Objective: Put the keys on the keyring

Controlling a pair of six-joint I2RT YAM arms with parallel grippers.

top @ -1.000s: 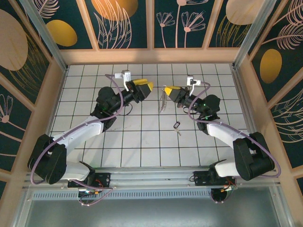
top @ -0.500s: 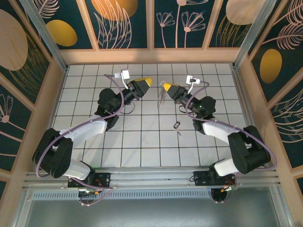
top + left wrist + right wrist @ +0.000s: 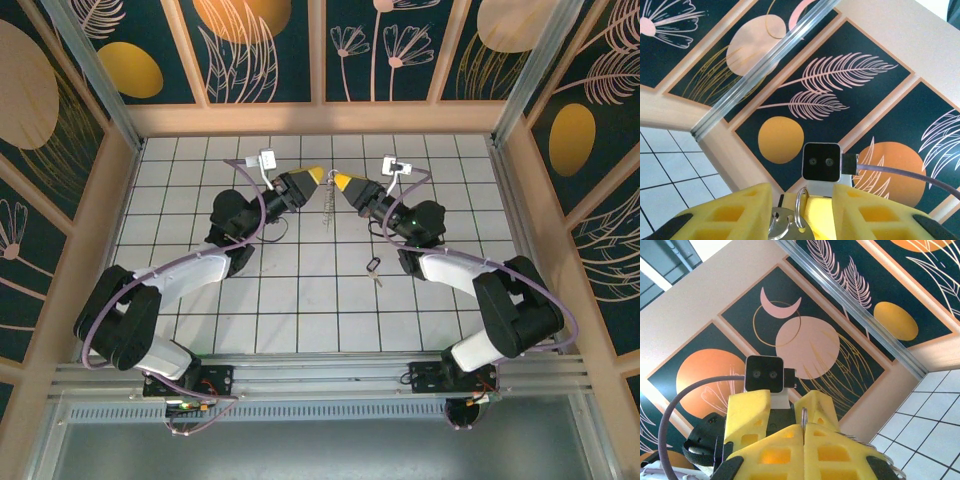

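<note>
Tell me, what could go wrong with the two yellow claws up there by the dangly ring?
The right gripper pinches the keyring by only a thin edge, so it might slip or swing. The left gripper has its jaws apart around it; closing badly could knock it loose. The key lies apart from both grippers, so a dropped keyring could bump it away.

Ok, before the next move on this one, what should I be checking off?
1. Right gripper shut on the keyring: ok, the ring is pinched between its fingers.
2. Keyring held up between the two grippers: ok.
3. Left gripper lined up on the ring: ok, its fingers stand either side of it.
4. Left gripper gripping the ring firmly: cannot tell.
5. Key on the ring: not ok, it lies loose on the table.
6. Ring's opening facing a gripper: cannot tell.
</note>
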